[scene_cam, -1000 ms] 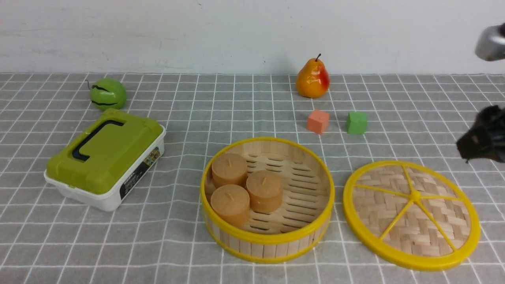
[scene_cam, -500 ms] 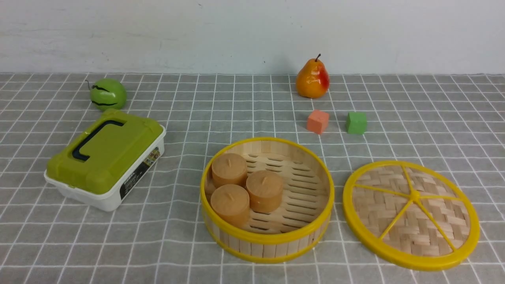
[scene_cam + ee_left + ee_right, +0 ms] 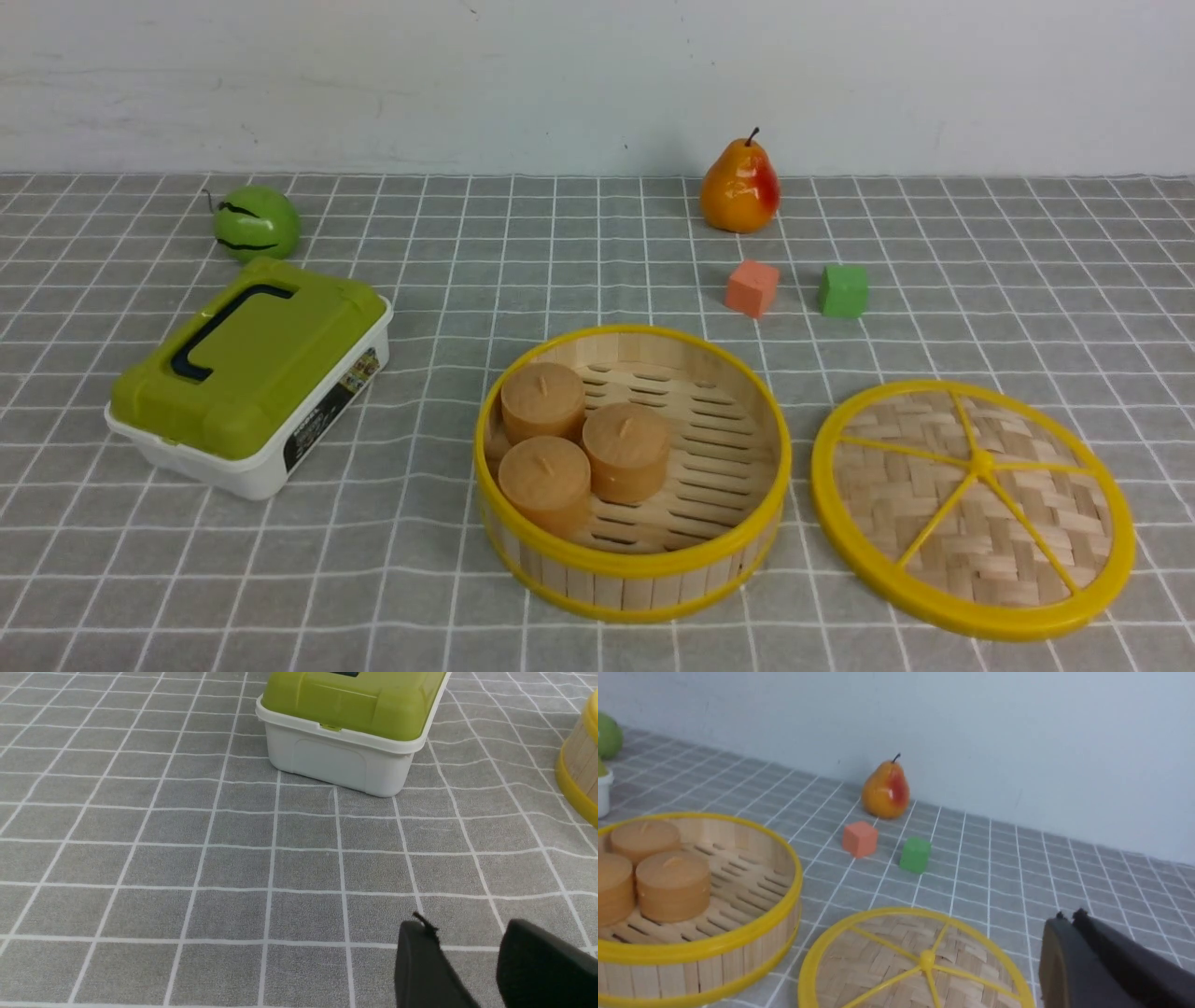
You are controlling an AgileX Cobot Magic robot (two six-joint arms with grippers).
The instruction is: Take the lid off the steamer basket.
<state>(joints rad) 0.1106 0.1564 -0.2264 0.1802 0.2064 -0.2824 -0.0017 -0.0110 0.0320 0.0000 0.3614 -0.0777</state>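
Note:
The steamer basket (image 3: pixel 635 565) stands uncovered near the table's front centre, with three brown cylinders (image 3: pixel 583 443) inside. The lid (image 3: pixel 920 504) lies flat on the cloth just right of it, touching nothing. Neither arm shows in the front view. In the right wrist view my right gripper (image 3: pixel 1069 914) is shut and empty, hovering past the lid (image 3: pixel 887 952) on the side away from the basket (image 3: pixel 738 935). In the left wrist view my left gripper (image 3: pixel 467 928) is open over bare cloth, with the basket's wall (image 3: pixel 579 756) at the picture's edge.
A white box with a green lid (image 3: pixel 252 373) sits at the left, with a green round fruit (image 3: pixel 255 222) behind it. A pear (image 3: pixel 739 187), an orange cube (image 3: pixel 752 287) and a green cube (image 3: pixel 843 290) stand behind the basket. A wall closes the far side.
My right arm, seen at the front view's right edge a second ago, has withdrawn out of that view. The lid, basket and other objects have not moved.

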